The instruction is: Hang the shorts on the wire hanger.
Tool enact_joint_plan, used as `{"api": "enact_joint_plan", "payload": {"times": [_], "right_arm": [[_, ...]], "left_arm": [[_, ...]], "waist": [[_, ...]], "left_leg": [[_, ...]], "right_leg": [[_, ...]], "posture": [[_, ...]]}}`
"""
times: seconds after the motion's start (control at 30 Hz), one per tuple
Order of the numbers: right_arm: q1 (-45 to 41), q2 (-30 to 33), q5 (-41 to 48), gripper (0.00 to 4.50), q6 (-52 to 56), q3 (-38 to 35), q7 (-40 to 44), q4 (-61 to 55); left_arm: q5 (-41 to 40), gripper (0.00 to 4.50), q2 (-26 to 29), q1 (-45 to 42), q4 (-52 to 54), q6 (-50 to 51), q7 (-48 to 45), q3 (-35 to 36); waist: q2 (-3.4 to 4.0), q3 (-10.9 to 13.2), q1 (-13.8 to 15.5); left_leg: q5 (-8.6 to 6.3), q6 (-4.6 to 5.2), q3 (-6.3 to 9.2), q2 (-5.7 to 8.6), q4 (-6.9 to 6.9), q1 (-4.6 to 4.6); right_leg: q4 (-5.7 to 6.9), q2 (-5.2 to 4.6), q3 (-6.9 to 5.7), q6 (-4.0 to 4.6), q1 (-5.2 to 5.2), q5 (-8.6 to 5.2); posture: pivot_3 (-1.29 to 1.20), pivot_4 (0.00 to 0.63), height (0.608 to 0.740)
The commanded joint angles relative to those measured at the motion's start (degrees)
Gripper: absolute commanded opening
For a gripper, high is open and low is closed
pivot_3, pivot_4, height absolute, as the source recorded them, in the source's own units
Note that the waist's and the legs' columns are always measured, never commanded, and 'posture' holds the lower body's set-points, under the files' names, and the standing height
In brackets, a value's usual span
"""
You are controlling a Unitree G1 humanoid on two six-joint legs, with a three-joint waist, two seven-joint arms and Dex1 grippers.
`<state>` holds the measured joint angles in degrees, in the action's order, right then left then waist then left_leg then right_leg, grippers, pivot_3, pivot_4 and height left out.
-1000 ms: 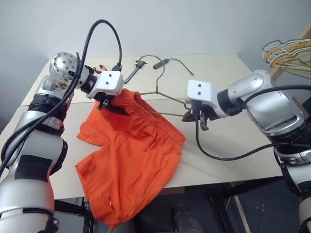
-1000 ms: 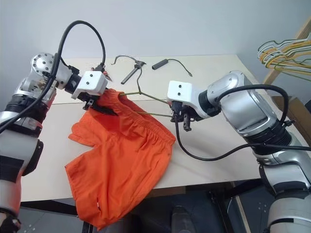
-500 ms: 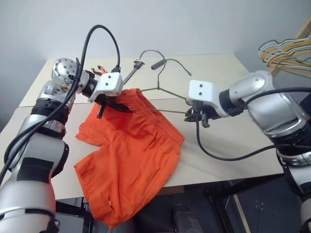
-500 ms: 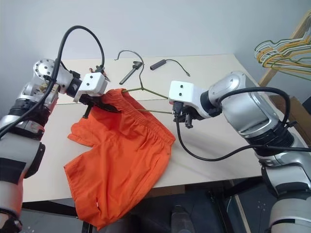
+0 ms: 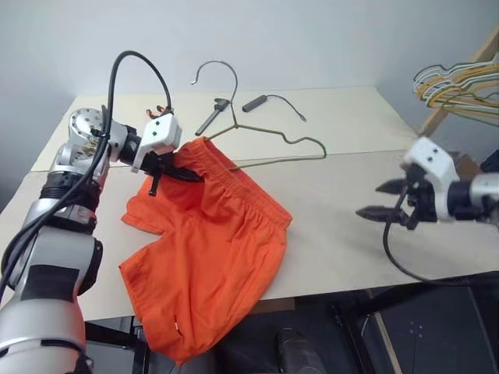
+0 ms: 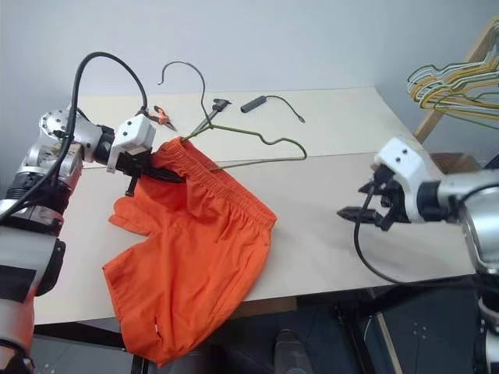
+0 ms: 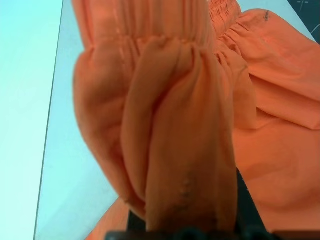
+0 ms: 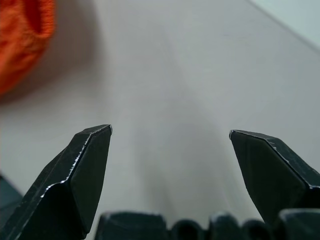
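While left gripper clenches shorts waistband | right gripper released, at 3 o'clock | next: regrasp hanger

shorts: soft matt orange cloth, gathered waistband. wire hanger: thin dull metal. table: smooth matt.

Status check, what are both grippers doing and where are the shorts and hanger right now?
Left gripper shut on the shorts waistband. Right gripper open, empty, off to the table's right side. Wire hanger lies on the table, one end tucked into the waistband. Nothing blocking.
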<state>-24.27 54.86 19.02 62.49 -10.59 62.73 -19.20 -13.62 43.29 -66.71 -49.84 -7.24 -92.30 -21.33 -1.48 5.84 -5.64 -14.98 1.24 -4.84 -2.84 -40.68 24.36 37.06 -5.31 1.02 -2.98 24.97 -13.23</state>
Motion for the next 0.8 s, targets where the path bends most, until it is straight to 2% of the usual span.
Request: {"api": "enact_joint_plan", "payload": {"times": [0.03, 0.23, 0.37, 0.43, 0.53, 0.67, 0.8], "right_arm": [[4.9, -9.3, 4.5, 4.43, 2.1, -0.4, -6.7, -6.6], [5.0, -27.5, 6.8, 4.43, 4.7, 3.9, -18.7, -3.8], [3.1, -34.2, 9.7, 4.43, 6.4, 5.1, -21.8, -1.3], [2.1, -35.5, 10.0, 4.43, 7.1, 8.0, -22.5, -0.7], [1.3, -36.8, 10.3, 3.84, 6.4, 9.4, -24.2, 0.4], [0.4, -37.4, 12.7, 2.52, 6.5, 7.6, -24.6, 1.2], [0.4, -35.3, 14.0, 1.14, 6.3, 6.7, -24.5, 1.4]], "left_arm": [[-0.7, 0.01, 0.7, -1.4, 1.4, 0.3, -0.2, 1.6], [-1.0, 0.01, 0.9, -1.9, 1.5, 0.5, -0.2, 1.1], [-1.2, 0.01, 1.3, -1.8, 1.9, 0.6, -0.2, 0.8], [-1.2, 0.01, 1.4, -1.8, 1.9, 0.6, -0.2, 0.7], [-1.0, 0.01, 1.3, -1.9, 2.0, 0.8, -0.2, 0.9], [-1.0, 0.01, 1.4, -1.7, 2.2, 0.9, -0.2, 1.2], [-1.2, 0.01, 1.7, -0.7, 3.0, 1.3, -0.2, 1.6]], "waist": [[-0.01, 0.0, -0.1], [-0.01, 0.0, 0.0], [-0.01, 0.0, 0.2], [0.00, 0.0, 0.2], [0.00, 0.0, 0.2], [-0.01, 0.0, 0.2], [0.00, 0.0, 0.1]], "left_leg": [[0.00, 0.01, 0.01, -0.01, 0.00, -0.10], [0.00, 0.00, 0.00, 0.01, -0.08, -0.20], [0.00, 0.00, 0.01, 0.03, -0.10, -0.13], [0.00, 0.01, 0.02, 0.03, -0.10, -0.13], [-0.01, 0.01, 0.04, 0.02, -0.10, -0.11], [-0.01, 0.02, 0.05, 0.02, -0.10, -0.10], [-0.01, 0.02, 0.07, 0.02, -0.10, -0.11]], "right_leg": [[-0.01, 0.02, 0.02, 0.00, -0.08, 0.00], [0.04, 0.01, 0.09, 0.00, -0.12, -0.02], [0.05, -0.01, 0.08, -0.01, -0.10, -0.01], [0.05, -0.02, 0.05, -0.01, -0.10, -0.01], [0.05, -0.01, 0.03, -0.01, -0.10, -0.01], [0.06, -0.01, 0.03, -0.01, -0.11, -0.01], [0.06, 0.00, 0.03, -0.01, -0.11, -0.01]], "posture": [[-0.13, 0.080, 0.740], [-0.11, 0.075, 0.740], [-0.10, 0.074, 0.740], [-0.11, 0.073, 0.740], [-0.10, 0.073, 0.740], [-0.10, 0.075, 0.740], [-0.10, 0.078, 0.740]]}}
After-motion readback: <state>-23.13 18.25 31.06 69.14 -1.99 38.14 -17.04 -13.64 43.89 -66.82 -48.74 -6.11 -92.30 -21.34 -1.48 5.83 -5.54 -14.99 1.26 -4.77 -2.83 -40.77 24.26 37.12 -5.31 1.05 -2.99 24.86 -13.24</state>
